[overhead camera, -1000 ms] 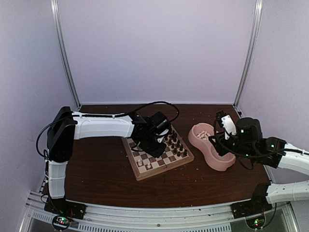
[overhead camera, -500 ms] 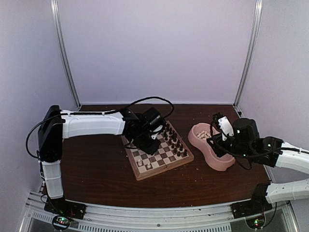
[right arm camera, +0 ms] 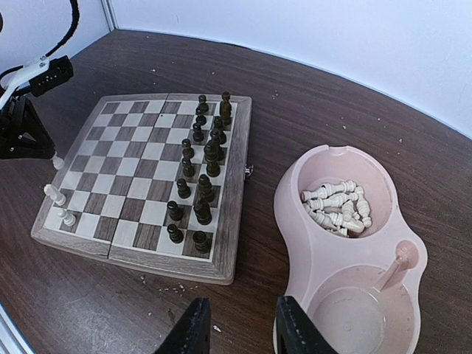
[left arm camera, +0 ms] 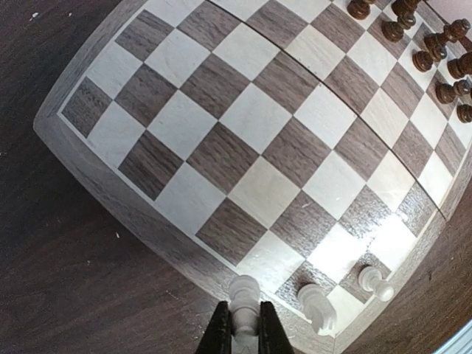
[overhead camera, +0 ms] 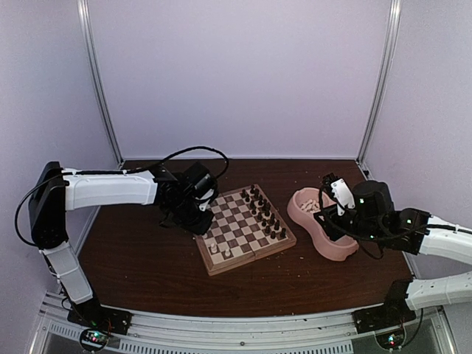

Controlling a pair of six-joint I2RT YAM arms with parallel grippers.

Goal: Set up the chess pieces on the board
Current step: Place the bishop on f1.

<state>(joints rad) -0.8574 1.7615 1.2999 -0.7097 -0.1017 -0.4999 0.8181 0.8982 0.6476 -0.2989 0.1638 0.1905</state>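
Note:
The board [overhead camera: 234,230] lies mid-table, with dark pieces [overhead camera: 264,210] lined along its right side. Two white chess pieces [left arm camera: 317,308] [left arm camera: 375,282] stand at its near left corner. My left gripper [left arm camera: 243,338] is shut on another white piece [left arm camera: 245,310], held just over the board's left border. From above, that gripper [overhead camera: 193,214] sits at the board's left edge. More white pieces [right arm camera: 338,206] lie heaped in the far cup of the pink double bowl [right arm camera: 295,221]. My right gripper [right arm camera: 237,328] stands open and empty above the table, at the bowl.
The pink bowl [overhead camera: 322,221] stands right of the board, and its near cup holds no pieces. Crumbs dot the dark table [right arm camera: 158,284] by the board's near corner. Walls and metal posts close in the back and sides.
The left arm has swung left, from over the middle of the board to its left edge, and its jaws have closed tighter on the white piece. The right arm has barely shifted.

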